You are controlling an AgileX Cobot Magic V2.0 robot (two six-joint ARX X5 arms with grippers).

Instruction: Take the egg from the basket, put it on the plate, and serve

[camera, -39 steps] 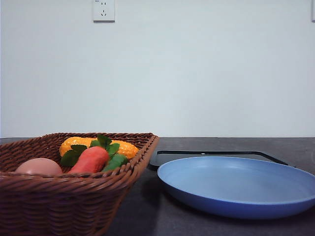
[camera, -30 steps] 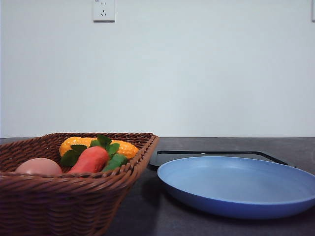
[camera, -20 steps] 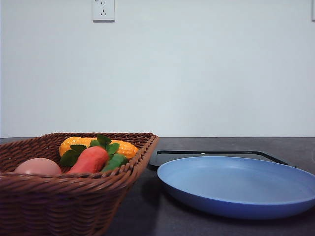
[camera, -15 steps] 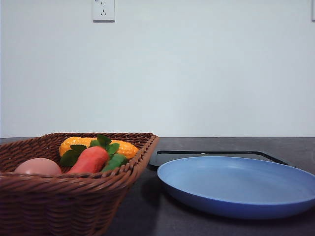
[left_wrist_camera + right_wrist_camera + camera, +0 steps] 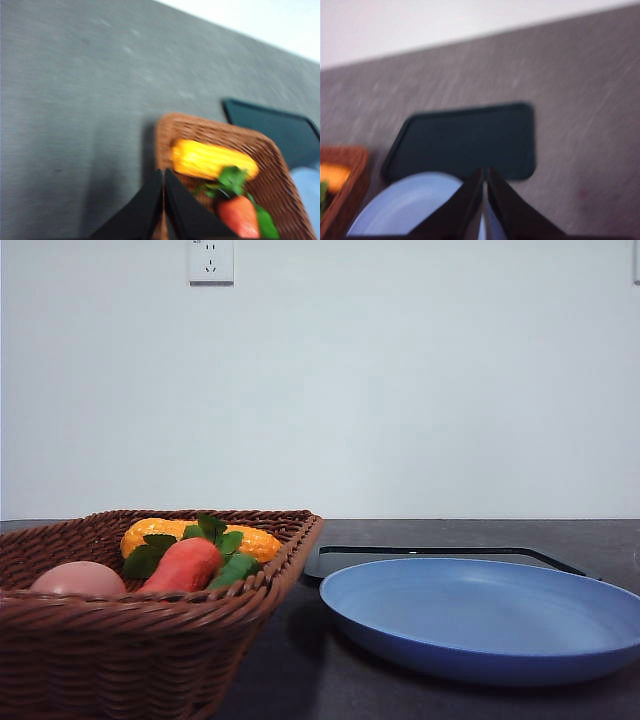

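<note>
While pinched shut and empty, left gripper short of basket; egg unreached; right gripper likewise clenched.

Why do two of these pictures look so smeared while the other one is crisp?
Front view: sharp and evenly lit, with the egg in the basket and the plate clear, soft shadow beneath them. Left wrist view: blurred, corn and carrot soft-edged. Right wrist view: blurred too, the black tray fuzzy; probably those cameras are moving.
</note>
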